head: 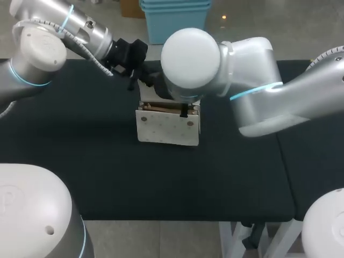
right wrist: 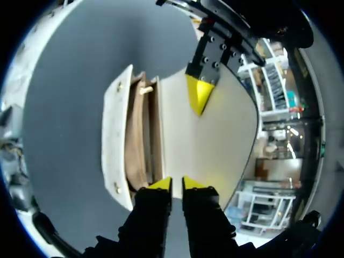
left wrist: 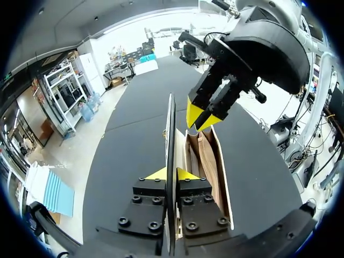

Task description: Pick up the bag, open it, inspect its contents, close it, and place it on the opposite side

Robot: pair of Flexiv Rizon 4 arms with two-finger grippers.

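A cream dotted bag (head: 166, 128) stands upright in the middle of the black table (head: 97, 161). Its mouth is open, and the brown lining (left wrist: 207, 161) shows inside. The cream flap (right wrist: 215, 123) is lifted up. My left gripper (left wrist: 171, 173) is shut on the flap's edge, and its yellow tip (right wrist: 200, 94) shows from the other side. My right gripper (right wrist: 176, 184) has its tips nearly together, pinching the bag's rim at one end of the mouth, beside the flap's hinge. In the head view my right arm's wrist (head: 191, 56) hides that gripper.
Bare black tabletop lies on every side of the bag. The front edge of the table (head: 161, 219) is near, and a seam (head: 282, 161) to a second black table runs at the right. My two arms cross closely over the bag.
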